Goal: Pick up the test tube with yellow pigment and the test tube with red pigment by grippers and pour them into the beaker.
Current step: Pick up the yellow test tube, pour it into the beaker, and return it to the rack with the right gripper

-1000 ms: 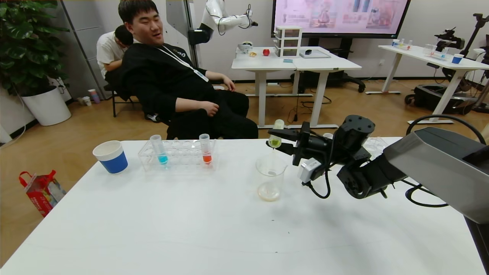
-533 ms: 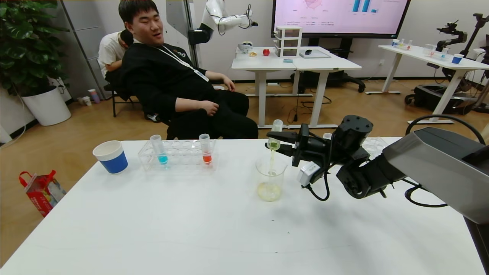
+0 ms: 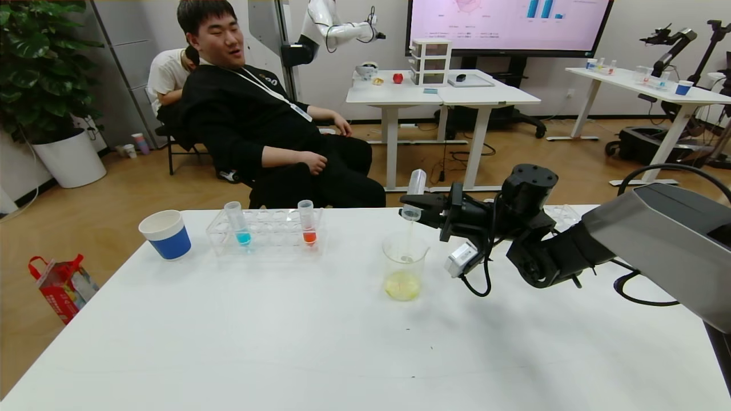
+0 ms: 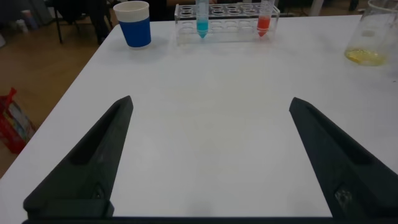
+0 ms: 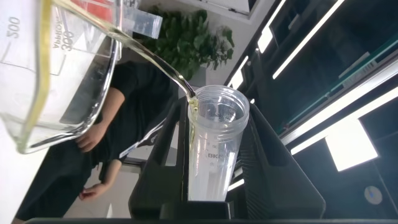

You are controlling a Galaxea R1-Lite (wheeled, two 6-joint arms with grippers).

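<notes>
My right gripper [image 3: 409, 209] is shut on the test tube with yellow pigment [image 3: 416, 193], tipped mouth-down just above the beaker [image 3: 404, 264]. In the right wrist view the tube [image 5: 214, 149] looks nearly drained, and a thin yellow thread runs from its rim towards the beaker's lip [image 5: 43, 93]. Yellow liquid lies in the beaker's bottom. The test tube with red pigment [image 3: 307, 224] stands upright in the clear rack [image 3: 268, 233], left of the beaker. My left gripper [image 4: 210, 101] hangs open over bare table near the front edge, with nothing between its fingers.
A tube with cyan liquid [image 3: 237, 225] stands in the rack's left end. A blue-and-white paper cup [image 3: 165, 234] sits left of the rack. A seated man in black [image 3: 268, 125] is close behind the table's far edge. A second clear rack [image 3: 562, 216] shows behind my right arm.
My right gripper has tipped the tube further mouth-down. The yellow liquid has run out of it into the beaker, whose bottom has turned yellow. The left gripper's state has not changed.
</notes>
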